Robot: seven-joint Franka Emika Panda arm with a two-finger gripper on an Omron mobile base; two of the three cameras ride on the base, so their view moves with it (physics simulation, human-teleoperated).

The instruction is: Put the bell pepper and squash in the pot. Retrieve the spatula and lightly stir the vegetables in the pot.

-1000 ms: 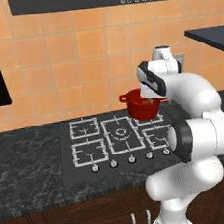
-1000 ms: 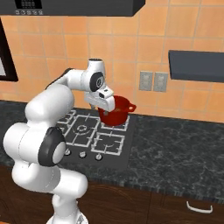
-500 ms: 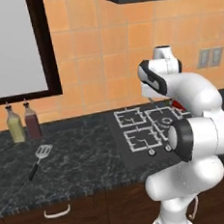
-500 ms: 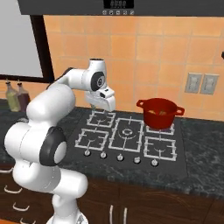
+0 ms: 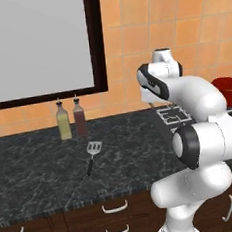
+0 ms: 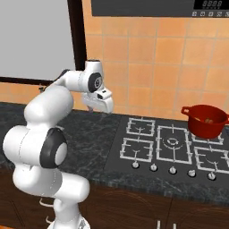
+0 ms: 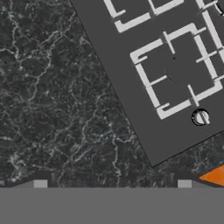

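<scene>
The red pot stands on the back right burner of the stove, with a small pale bit showing inside it; its edge also shows at the far right. A black-handled spatula lies flat on the dark counter, in front of two bottles. My gripper hangs above the counter just left of the stove, far from both pot and spatula. Its fingertips stand wide apart over bare counter, so my gripper is open and holds nothing. I cannot make out the bell pepper or the squash.
A yellow bottle and a dark red bottle stand against the tiled wall below a dark-framed window. Stove knobs line the stove's front edge. Drawers with handles sit under the counter.
The base has driven left along the counter, so the whole scene has shifted right. The pot now sits far right, and the spatula and bottles are nearer the middle.
</scene>
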